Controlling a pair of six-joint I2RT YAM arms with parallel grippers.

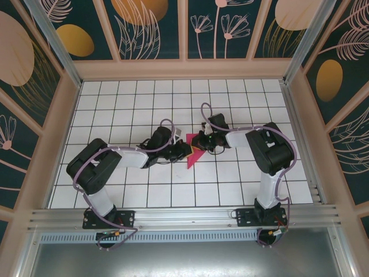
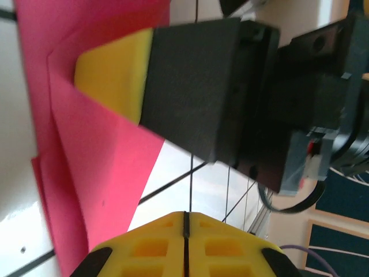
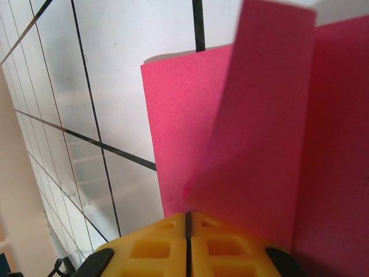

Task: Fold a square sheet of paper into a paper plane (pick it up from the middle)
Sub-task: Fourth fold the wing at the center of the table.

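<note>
Though tiny overhead, creased paper close-up.

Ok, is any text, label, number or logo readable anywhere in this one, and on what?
None can be read.
The pink paper is blank on every face shown.
The white grid table carries only black lines.
The wall panels show plant patterns, no lettering.

paper: thin, matt pink, smooth, sharp creases
L fingers: yellow plastic, matt, w/ moulded pockets
R fingers: same yellow plastic, matt
bench: white, glossy, reflective, dark grid lines
rail: brushed metal, alu look
frame: pale, wood-look, matt
arms: blk plastic shells, semi-gloss
</note>
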